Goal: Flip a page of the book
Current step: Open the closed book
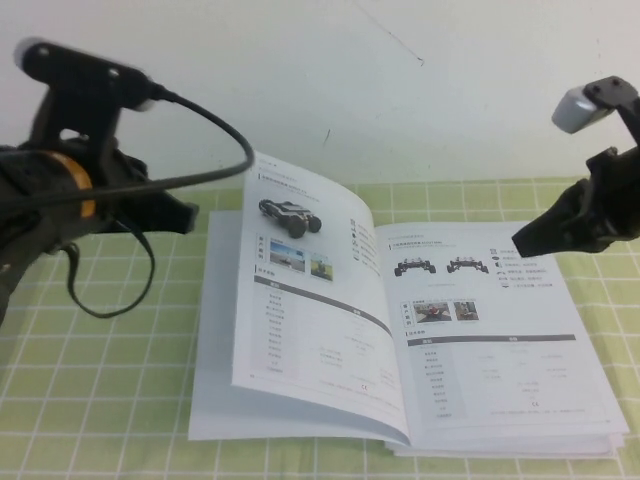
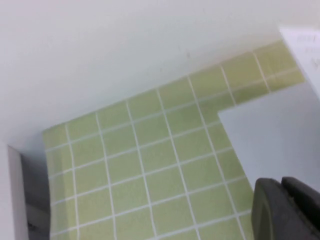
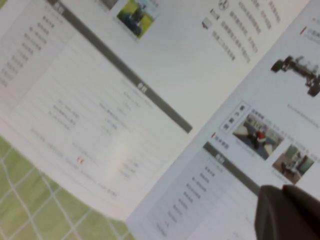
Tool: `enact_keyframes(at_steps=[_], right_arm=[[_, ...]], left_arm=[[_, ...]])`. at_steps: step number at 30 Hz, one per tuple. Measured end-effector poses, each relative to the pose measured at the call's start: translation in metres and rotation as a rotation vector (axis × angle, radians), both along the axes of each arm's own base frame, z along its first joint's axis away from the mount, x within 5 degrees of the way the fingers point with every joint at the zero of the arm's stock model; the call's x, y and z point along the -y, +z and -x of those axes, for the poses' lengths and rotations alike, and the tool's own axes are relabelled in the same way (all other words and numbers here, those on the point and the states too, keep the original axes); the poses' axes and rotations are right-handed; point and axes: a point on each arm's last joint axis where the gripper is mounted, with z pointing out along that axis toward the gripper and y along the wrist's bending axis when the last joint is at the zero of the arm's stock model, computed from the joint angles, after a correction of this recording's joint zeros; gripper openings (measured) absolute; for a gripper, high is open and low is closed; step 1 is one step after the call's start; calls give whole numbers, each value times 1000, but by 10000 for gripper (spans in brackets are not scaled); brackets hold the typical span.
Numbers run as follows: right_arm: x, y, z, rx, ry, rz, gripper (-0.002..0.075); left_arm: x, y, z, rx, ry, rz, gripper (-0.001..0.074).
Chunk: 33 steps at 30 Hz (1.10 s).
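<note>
Hovering closed, the right claw (image 1: 522, 243) hangs above the open book's (image 1: 400, 340) right page.

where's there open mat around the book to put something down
Bare green mat lies left of the book, under the left tool. A thin strip runs between the book's far edge and the wall. The right side is crowded: the shut right tool hovers over the right page.

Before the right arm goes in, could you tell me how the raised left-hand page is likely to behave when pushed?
The page will probably be floppy: it already arches above the book. Its glossy sheen suggests the shut right gripper, hovering above the right page, may slip. The left gripper is beside the book's left edge.
</note>
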Motion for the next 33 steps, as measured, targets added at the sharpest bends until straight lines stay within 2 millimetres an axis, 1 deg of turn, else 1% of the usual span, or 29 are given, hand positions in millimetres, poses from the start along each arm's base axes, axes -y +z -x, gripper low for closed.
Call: enact_keyframes(at_steps=[3,6,8,10,13,16,19,22,27,33], right_arm=[[-15,-18,-11,4,-10,-50,-3],[-44,-45,-21,-19,28,-133,-3],[-65,-65,-23,-44,54,-161,-3],[-87,-87,-25,-72,80,-164,-3],[-112,-114,-26,-115,125,-153,-3],[-130,-131,-26,-135,138,-144,-3],[-137,-143,-26,-153,140,-131,-3],[-139,-155,-25,-190,122,-122,-3],[-139,-170,-26,-263,76,-97,-3],[-140,-179,-27,-322,54,-93,-3]], left_arm=[[-9,24,19,68,12,36,-4],[-21,47,42,128,32,79,-4],[-29,58,56,153,44,82,-4],[-37,66,70,163,51,71,-4],[-45,73,87,163,51,55,-4],[-50,76,97,161,41,44,-4],[-50,72,100,130,28,33,-4],[-48,70,101,104,7,34,-4],[-46,69,102,91,-17,39,-4],[-45,69,102,85,-23,49,-4]])
